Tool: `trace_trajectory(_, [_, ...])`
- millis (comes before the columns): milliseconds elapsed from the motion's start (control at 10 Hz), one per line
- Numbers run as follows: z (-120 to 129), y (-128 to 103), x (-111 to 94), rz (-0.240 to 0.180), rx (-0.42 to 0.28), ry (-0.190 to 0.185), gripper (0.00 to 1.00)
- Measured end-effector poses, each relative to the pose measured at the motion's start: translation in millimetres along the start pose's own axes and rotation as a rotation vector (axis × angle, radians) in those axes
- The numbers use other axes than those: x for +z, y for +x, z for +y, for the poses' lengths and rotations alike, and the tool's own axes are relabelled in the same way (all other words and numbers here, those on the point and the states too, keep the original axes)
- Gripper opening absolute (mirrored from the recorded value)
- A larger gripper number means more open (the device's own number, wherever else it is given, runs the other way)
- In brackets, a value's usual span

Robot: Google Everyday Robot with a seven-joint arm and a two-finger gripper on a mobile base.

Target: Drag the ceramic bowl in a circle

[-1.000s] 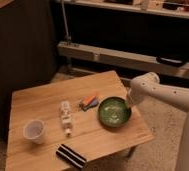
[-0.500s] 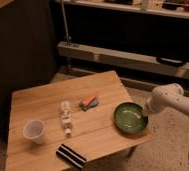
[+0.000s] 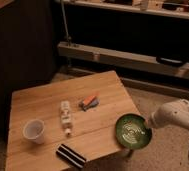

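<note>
1. Camera view: the ceramic bowl (image 3: 133,131) has slid from mid-table to the table's (image 3: 48,105) near-right corner — the circular drag is underway.
2. The gripper (image 3: 149,121) sits at the bowl's right rim; its grip cannot be told.

one view only | looks down at an angle, far from my gripper (image 3: 149,125) | wooden table (image 3: 48,102) spreads left of gripper | shelving beyond gripper, at frame top
</note>
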Motion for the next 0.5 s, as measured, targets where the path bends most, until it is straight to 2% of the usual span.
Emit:
trace_trajectory(200, [19.3, -5.0, -7.1, -0.025, -0.057, -0.015, 0.00])
trace_trajectory(300, [26.4, -10.3, -7.3, -0.031, -0.075, -0.034, 0.00])
trace_trajectory(400, [38.6, -19.7, -6.6, -0.036, -0.101, -0.076, 0.00])
trace_trajectory(500, [48.9, -26.2, -6.7, -0.042, -0.122, -0.099, 0.00])
